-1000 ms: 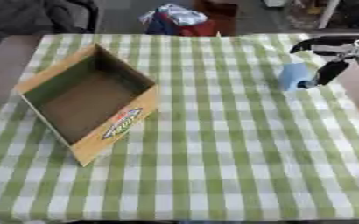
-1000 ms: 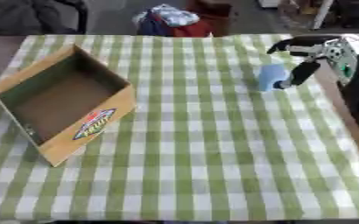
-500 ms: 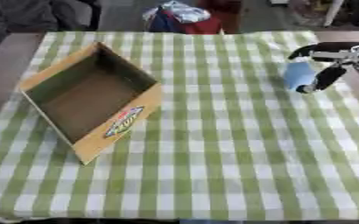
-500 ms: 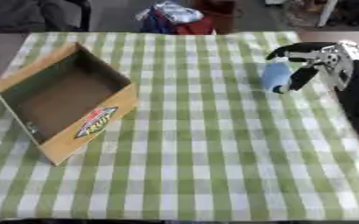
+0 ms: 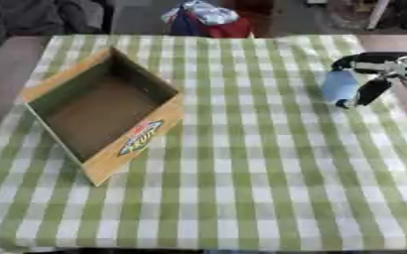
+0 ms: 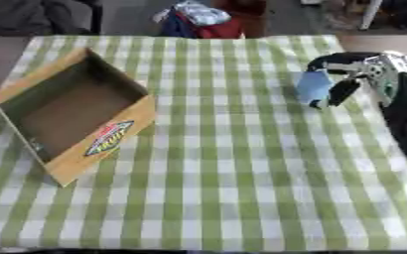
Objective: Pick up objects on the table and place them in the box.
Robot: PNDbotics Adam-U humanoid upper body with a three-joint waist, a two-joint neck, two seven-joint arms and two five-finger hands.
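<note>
A light blue block-shaped object [image 5: 338, 87] stands on the green checked table [image 5: 241, 168] at the right side. My right hand [image 5: 373, 74] comes in from the right edge with its fingers curled over the top of the object and the thumb [image 5: 369, 92] down beside it, so it reads as shut on it. The open cardboard box [image 5: 102, 111] with a colourful logo on its front wall lies at the left, empty inside. My left hand shows in neither view.
A heap of red, blue and white cloth [image 5: 205, 17] lies beyond the table's far edge. Dark items [image 5: 33, 15] sit at the far left corner. The table's right edge runs close to the blue object.
The whole view has shifted slightly, so the camera has moved. My right hand's fingers have closed onto the blue object.
</note>
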